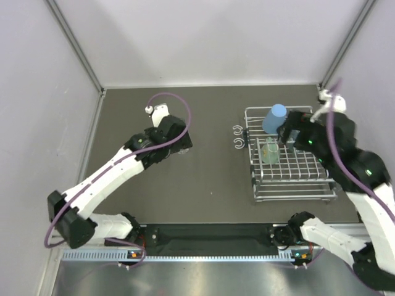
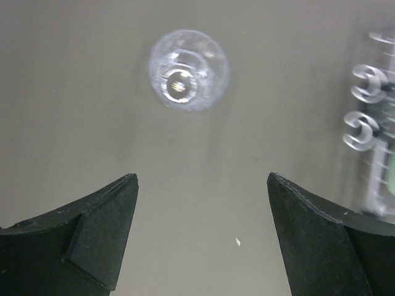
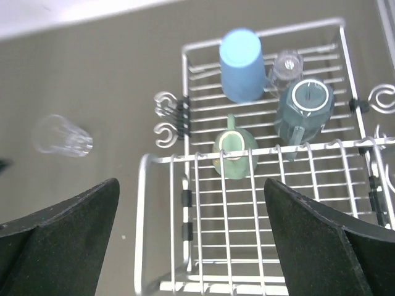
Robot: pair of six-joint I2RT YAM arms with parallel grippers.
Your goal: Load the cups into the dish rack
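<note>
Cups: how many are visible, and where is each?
5. Four are in the dish rack: the blue tumbler, the small clear tumbler, the teal-green mug and the light green mug. The other clear tumbler stands on the table, left of the rack.

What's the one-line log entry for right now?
left end effector open, facing clear tumbler on table | right end effector open over dish rack | racked: blue tumbler, small clear tumbler, teal-green mug, light green mug
</note>
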